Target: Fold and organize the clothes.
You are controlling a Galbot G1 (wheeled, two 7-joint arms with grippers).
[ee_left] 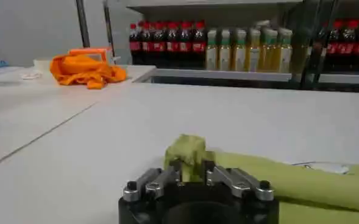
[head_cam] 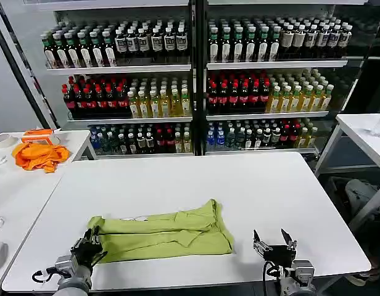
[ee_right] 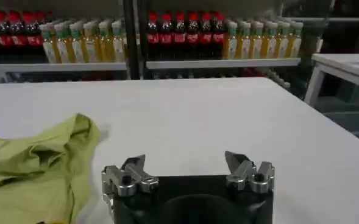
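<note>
The soft light yellow-green T-shirt [head_cam: 165,237] lies partly folded into a long band on the white counter [head_cam: 196,185]. The left gripper [ee_left: 191,172] has its fingers [ee_left: 174,169] closed on a bunched corner of the fabric at the band's left end. The likely risk is that such a small pinch of cloth slips free when pulled, or that dragging it undoes the fold and rumples the band. The right gripper [ee_right: 187,165] hovers just above the bare counter, its fingers [ee_right: 133,164] spread wide and holding nothing, with the shirt's rumpled right end near but apart from them.
</note>
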